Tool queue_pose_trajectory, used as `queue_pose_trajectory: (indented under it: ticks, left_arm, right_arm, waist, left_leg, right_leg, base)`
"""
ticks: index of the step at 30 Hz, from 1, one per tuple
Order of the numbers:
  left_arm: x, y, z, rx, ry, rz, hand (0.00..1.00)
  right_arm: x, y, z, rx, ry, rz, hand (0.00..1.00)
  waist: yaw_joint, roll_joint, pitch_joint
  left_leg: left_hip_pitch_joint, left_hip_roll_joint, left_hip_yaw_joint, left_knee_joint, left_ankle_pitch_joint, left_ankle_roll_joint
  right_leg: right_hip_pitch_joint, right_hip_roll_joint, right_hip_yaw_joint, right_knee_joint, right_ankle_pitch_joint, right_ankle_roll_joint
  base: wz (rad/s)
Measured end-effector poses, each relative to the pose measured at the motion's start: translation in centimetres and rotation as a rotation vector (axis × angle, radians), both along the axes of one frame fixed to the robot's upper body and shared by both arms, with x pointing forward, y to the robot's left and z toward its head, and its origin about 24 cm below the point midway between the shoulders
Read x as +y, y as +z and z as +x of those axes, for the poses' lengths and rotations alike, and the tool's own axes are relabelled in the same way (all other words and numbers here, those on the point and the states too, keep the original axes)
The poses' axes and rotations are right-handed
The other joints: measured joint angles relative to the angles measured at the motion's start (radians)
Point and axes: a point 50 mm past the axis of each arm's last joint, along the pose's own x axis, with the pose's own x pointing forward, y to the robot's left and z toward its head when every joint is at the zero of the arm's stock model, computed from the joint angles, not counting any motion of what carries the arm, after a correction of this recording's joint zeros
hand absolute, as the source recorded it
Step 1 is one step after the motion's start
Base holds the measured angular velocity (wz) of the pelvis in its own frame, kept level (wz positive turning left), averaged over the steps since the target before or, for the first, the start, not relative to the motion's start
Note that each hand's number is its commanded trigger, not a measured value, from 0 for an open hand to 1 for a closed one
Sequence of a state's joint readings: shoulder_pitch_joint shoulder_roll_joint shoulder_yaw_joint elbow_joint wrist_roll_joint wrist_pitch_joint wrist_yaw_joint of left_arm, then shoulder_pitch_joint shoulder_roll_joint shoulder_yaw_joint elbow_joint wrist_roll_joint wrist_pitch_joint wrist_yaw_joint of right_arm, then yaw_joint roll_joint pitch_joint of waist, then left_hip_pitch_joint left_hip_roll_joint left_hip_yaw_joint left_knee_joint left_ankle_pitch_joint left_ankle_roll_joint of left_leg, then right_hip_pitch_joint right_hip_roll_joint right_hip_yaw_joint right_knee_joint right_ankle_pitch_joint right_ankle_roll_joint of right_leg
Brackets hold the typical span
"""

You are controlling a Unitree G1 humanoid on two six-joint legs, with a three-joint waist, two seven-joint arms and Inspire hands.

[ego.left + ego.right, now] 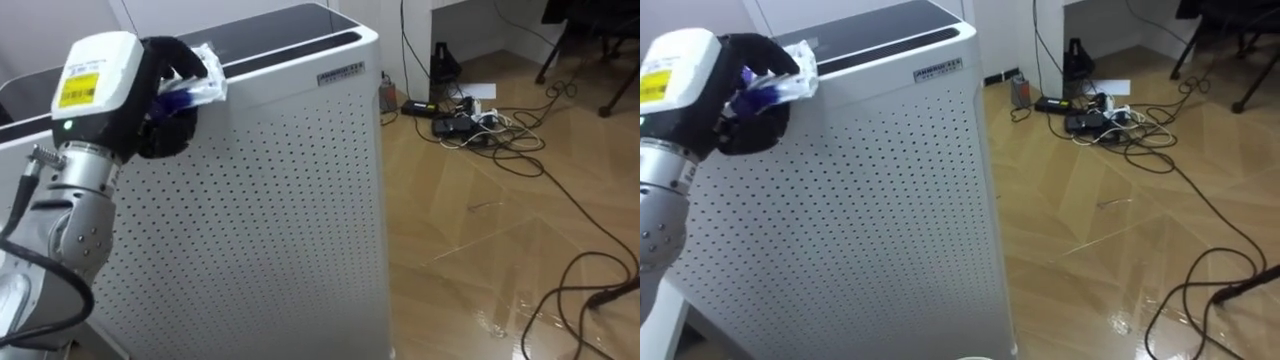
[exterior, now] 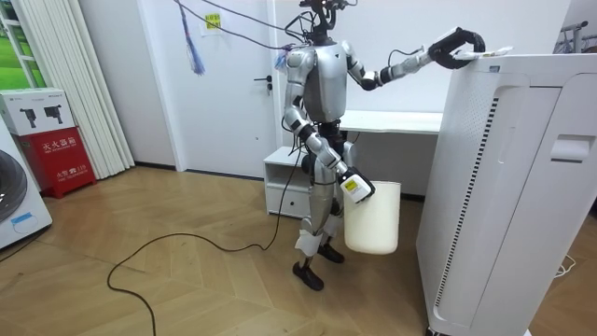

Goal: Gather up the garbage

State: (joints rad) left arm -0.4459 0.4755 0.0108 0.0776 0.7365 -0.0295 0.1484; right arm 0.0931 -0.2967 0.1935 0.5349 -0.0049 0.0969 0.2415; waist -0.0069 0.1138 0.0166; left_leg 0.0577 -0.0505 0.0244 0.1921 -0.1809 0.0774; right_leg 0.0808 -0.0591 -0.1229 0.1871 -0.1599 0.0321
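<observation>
A crumpled clear-and-blue plastic wrapper (image 1: 203, 84) lies at the top front edge of a tall white perforated air purifier (image 1: 280, 210). My left hand (image 1: 165, 105) is raised to that edge, its dark fingers curled round the wrapper. In the room view I stand beside the purifier (image 2: 504, 187) with the left hand (image 2: 455, 44) stretched out to its top. My right hand (image 2: 357, 189) hangs low at the rim of a white bin (image 2: 375, 224); its fingers are hidden.
A power strip and tangled cables (image 1: 470, 120) lie on the wooden floor right of the purifier. Another dark cable (image 1: 590, 290) loops at the lower right. A white desk (image 2: 392, 121) and low cabinet (image 2: 284, 182) stand behind me.
</observation>
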Motion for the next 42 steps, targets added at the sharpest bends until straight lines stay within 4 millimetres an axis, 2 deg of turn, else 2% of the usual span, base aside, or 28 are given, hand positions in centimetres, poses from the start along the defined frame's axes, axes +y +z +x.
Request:
queue_pose_trajectory:
  ticks: [2,3,4,8,14,23,27,30,35,42]
  left_arm:
    - [0.1,0.5,0.0,-0.034,-0.016,-0.064,1.00]
    - [0.0,0.7,-0.1,-0.040,-0.022,-0.082,1.00]
    - [-0.1,1.1,-0.3,-0.060,-0.036,-0.107,1.00]
    - [-1.1,2.5,-1.1,-0.120,-0.113,-0.172,1.00]
    - [-4.0,4.2,-3.2,-0.211,-0.289,-0.260,1.00]
    - [-7.0,4.9,-5.1,-0.223,-0.521,-0.338,1.00]
    - [-7.9,4.9,-6.2,-0.215,-0.620,-0.331,1.00]
    - [-8.4,5.0,-7.1,-0.205,-0.697,-0.355,1.00]
    - [-8.9,4.6,-8.3,-0.170,-0.809,-0.406,1.00]
    - [-9.1,2.3,-8.5,-0.054,-0.816,-0.439,1.00]
  right_arm:
    - [0.0,-0.1,0.0,0.002,-0.005,-0.001,1.00]
    - [0.0,-0.1,0.0,0.001,-0.006,-0.002,1.00]
    - [0.0,-0.1,0.0,0.001,-0.002,-0.006,1.00]
    - [0.1,-0.1,0.0,0.004,0.006,-0.004,1.00]
    - [0.7,-0.2,0.0,-0.008,-0.002,0.009,1.00]
    - [1.3,-0.9,-0.3,-0.008,0.001,0.013,1.00]
    - [1.3,-1.3,-0.7,0.015,0.002,0.022,1.00]
    - [1.4,-1.3,-0.8,0.025,0.018,0.038,1.00]
    - [1.7,-1.4,-0.8,0.028,0.032,0.047,1.00]
    - [2.4,-0.9,-0.3,-0.018,0.060,0.059,1.00]
  waist:
    - [0.001,-0.006,0.0030]
    - [0.004,-0.007,0.0023]
    - [0.008,-0.001,-0.0018]
    - [0.012,-0.016,-0.0004]
    - [0.016,-0.024,-0.0039]
    - [0.027,-0.032,-0.0091]
    - [0.028,-0.035,-0.0080]
    - [0.031,-0.046,-0.0080]
    - [0.044,-0.066,-0.0159]
    - [0.051,-0.069,-0.0143]
  left_leg:
    - [-0.004,0.000,-0.001,-0.002,0.000,0.000]
    - [-0.008,0.000,0.001,0.000,0.000,0.000]
    - [-0.016,0.000,0.001,0.008,0.000,0.000]
    - [-0.037,-0.001,-0.009,0.012,0.000,0.000]
    - [-0.046,-0.001,-0.012,0.012,0.000,0.000]
    - [-0.040,0.000,-0.011,0.013,0.000,0.000]
    - [-0.030,-0.001,-0.010,0.014,0.000,0.000]
    - [-0.039,-0.001,-0.009,0.015,0.002,-0.001]
    - [-0.047,-0.001,-0.018,0.030,0.003,-0.002]
    - [-0.052,-0.002,-0.032,0.036,0.003,-0.002]
  right_leg:
    - [-0.006,0.000,0.003,0.000,0.000,0.000]
    - [-0.011,0.000,0.005,0.001,0.000,0.000]
    - [-0.017,0.000,-0.002,0.000,0.000,0.000]
    - [-0.032,-0.003,-0.018,-0.002,0.000,0.000]
    - [-0.031,-0.008,-0.036,-0.003,0.000,0.000]
    - [-0.023,-0.006,-0.043,-0.003,0.000,0.000]
    - [-0.010,-0.007,-0.046,-0.002,0.000,0.000]
    - [-0.013,-0.007,-0.050,-0.002,-0.001,-0.002]
    - [-0.013,-0.008,-0.056,-0.002,-0.002,-0.003]
    - [-0.009,-0.009,-0.075,0.001,-0.002,-0.003]
  base:
    - [-0.02]
    - [-0.04]
    - [0.00]
    - [0.13]
    - [0.13]
    - [0.02]
    - [-0.01]
    - [0.03]
    - [0.08]
    - [0.05]
